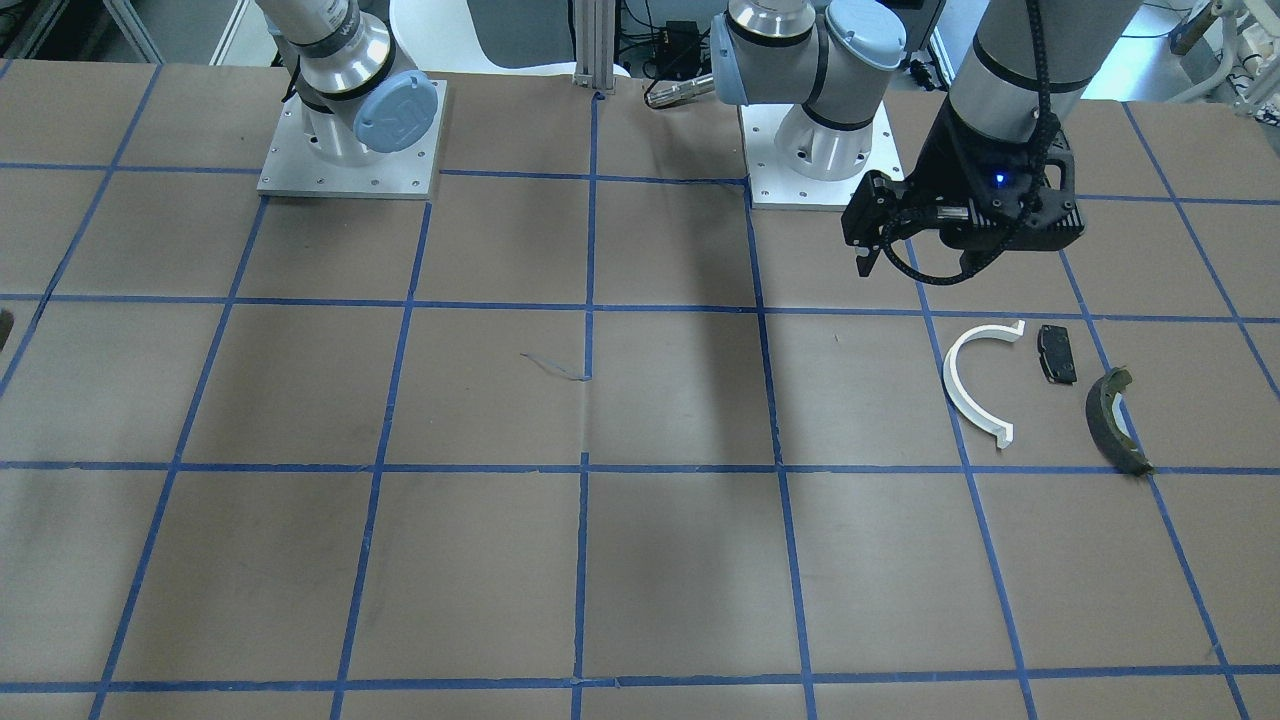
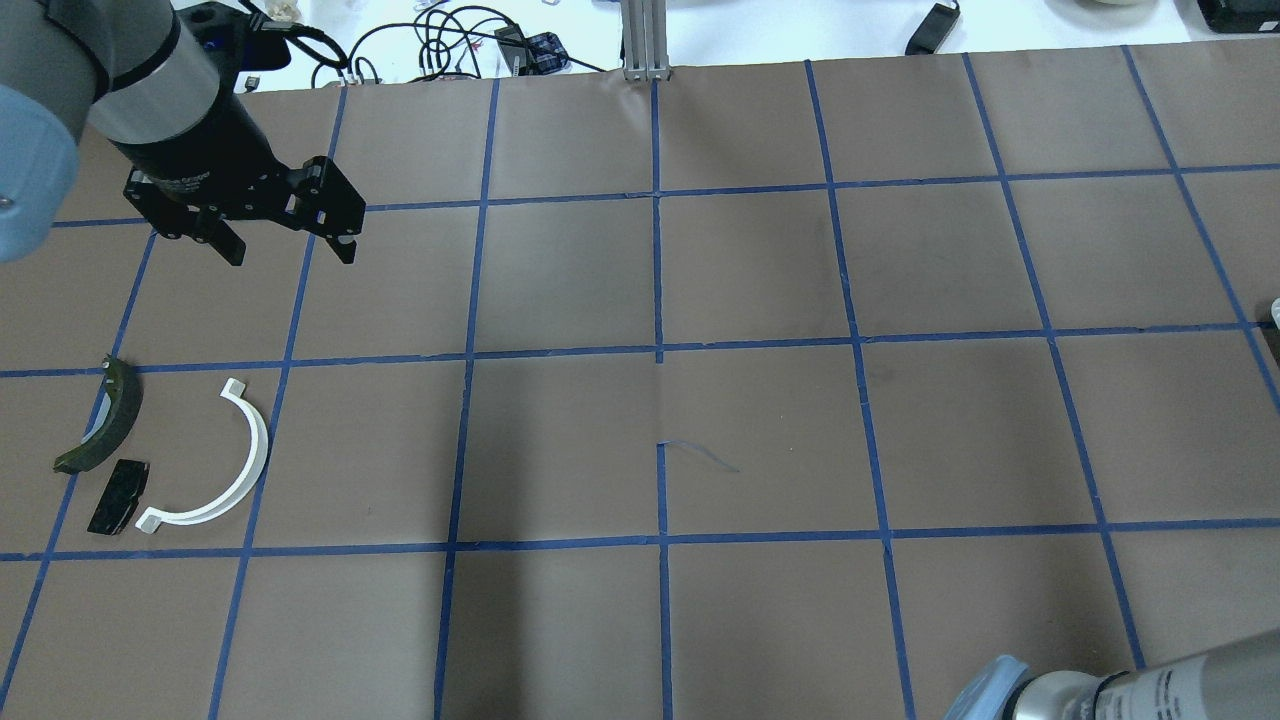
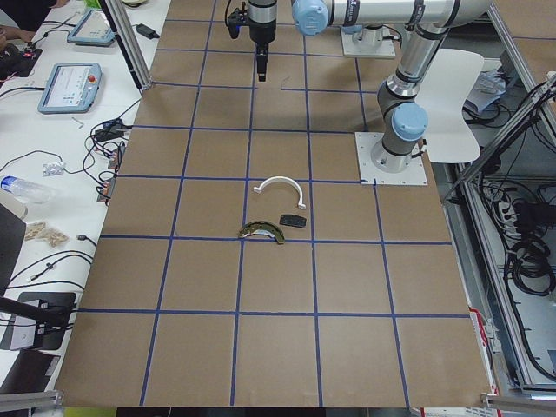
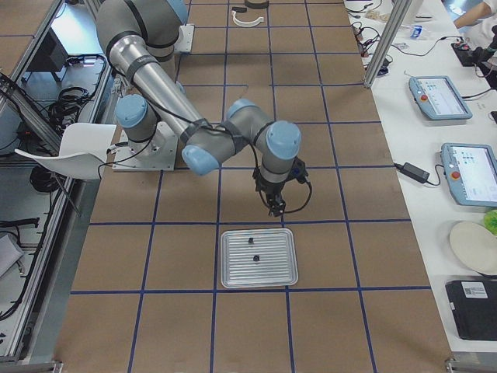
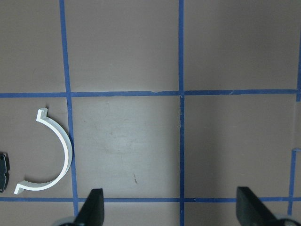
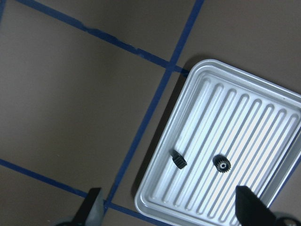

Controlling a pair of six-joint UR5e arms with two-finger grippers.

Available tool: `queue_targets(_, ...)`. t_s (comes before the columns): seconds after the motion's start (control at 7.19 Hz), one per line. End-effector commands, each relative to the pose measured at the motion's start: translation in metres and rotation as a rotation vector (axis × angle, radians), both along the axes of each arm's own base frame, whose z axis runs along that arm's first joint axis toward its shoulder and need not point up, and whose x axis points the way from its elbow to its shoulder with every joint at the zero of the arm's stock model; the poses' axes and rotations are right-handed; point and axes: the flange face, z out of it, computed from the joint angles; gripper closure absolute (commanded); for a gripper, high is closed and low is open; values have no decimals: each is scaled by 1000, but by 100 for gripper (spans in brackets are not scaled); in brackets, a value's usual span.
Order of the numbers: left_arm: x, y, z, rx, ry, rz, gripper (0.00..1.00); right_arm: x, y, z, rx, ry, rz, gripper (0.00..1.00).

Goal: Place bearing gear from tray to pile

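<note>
Gear: the gear (image 6: 221, 165) is a small dark toothed wheel with a pale hole at its hub. It lies flat on the ribbed floor of the metal tray (image 6: 254, 117), below the right gripper (image 6: 169, 214) and nearer the finger on the wrist view's right.
Right gripper: fingers spread wide, holding nothing, raised clear of the tray.
Beside the gear: a small black piece (image 6: 178, 158) lies apart from it, toward the other finger. It is possibly a second part lying on its side.
Left gripper: the left gripper (image 2: 290, 248) is also spread wide and empty, above the table.
Pile: the white half-ring (image 1: 951, 378), black pad (image 1: 1056, 353) and olive shoe (image 1: 1098, 415) lie near the left gripper and well apart from the right one. None of them touch.
Right wrist view only: the gear's teeth. From the right side, both pieces in the tray are mere dark specks.
Overhead and front views: they take in the pile but not the tray.
Cut off: the left wrist view clips the pad at its edge.
</note>
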Motion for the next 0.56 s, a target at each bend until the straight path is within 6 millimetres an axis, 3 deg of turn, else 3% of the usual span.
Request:
queue_targets(0.0, 0, 0, 0, 0, 1, -7, 0, -64, 32, -55, 13, -51, 146, 0)
queue_targets(0.28, 1, -4, -5, 9, 3, -7, 0, -79, 20, -76, -71, -9, 451, 0)
queue_targets(0.42, 0, -4, -5, 9, 6, -7, 0, -86, 11, -99, -140, -32, 559, 1)
